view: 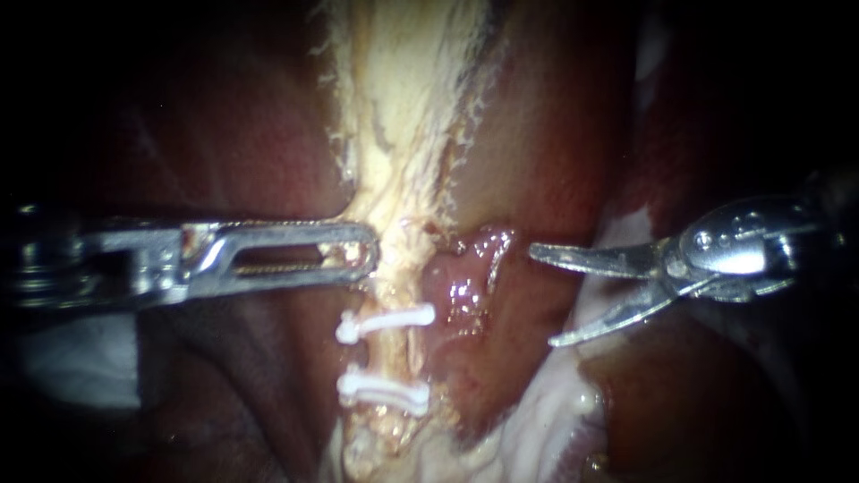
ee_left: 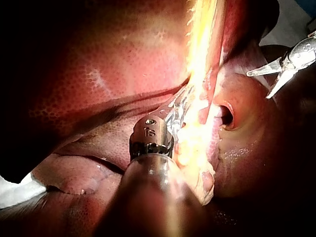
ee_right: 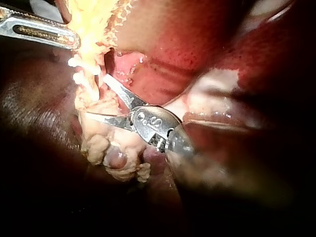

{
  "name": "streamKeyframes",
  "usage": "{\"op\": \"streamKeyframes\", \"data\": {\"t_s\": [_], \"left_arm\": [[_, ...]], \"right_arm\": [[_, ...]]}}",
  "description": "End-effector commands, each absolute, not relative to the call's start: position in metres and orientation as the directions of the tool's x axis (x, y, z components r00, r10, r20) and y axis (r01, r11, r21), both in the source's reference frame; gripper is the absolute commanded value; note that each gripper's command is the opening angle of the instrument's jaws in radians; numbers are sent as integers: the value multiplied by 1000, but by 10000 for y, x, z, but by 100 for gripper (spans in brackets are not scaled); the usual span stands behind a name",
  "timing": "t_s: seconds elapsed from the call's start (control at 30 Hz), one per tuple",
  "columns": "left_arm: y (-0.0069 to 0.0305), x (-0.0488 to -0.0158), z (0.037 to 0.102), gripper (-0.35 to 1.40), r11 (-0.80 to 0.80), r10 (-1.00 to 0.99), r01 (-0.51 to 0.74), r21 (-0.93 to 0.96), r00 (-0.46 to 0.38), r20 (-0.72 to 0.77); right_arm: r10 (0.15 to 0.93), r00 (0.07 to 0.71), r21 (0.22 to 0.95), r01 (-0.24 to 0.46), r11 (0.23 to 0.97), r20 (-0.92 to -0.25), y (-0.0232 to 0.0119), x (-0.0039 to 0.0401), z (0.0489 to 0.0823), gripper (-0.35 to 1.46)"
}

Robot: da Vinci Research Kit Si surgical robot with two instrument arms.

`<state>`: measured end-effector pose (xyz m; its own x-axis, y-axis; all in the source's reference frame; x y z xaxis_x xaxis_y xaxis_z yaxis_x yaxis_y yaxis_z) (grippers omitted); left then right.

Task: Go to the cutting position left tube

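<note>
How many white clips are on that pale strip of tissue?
2. One clip crosses the pale strip of tissue just below the left instrument's tip; the other clip crosses it further down. Others may be hidden.

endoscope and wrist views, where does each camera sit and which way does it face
Endoscope view: close above the tissue, facing the pale clipped tube; left instrument enters from the left, right instrument from the right.
Left wrist view: on the left arm, looking along its own instrument at that tube; right instrument beyond.
Right wrist view: on the right arm, looking along its instrument; left instrument beyond.
All three share both instruments.
</note>
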<state>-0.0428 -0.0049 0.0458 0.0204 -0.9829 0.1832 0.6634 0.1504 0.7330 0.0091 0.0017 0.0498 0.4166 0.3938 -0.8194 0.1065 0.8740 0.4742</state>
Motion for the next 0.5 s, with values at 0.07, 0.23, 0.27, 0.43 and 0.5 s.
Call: {"op": "streamKeyframes", "data": {"t_s": [0.07, 0.23, 0.27, 0.43, 0.5], "left_arm": [[-49, -428, 458, -35, 151, -983, 662, 734, 22, 182], [-51, -423, 452, -35, 151, -983, 660, 736, 24, 181], [-51, -420, 449, -35, 151, -983, 659, 736, 25, 180], [-54, -407, 435, -35, 146, -985, 654, 742, 27, 170], [-55, -402, 431, -35, 147, -985, 654, 742, 27, 170]], "right_arm": [[394, 417, 474, 107, 874, -819, 17, 91, 498, 143], [392, 414, 474, 115, 873, -822, 12, 92, 501, 143], [392, 410, 474, 119, 872, -824, 10, 94, 502, 143], [392, 418, 488, 152, 860, -820, -2, 104, 510, 143], [400, 439, 507, 158, 847, -804, -11, 112, 516, 143]]}}
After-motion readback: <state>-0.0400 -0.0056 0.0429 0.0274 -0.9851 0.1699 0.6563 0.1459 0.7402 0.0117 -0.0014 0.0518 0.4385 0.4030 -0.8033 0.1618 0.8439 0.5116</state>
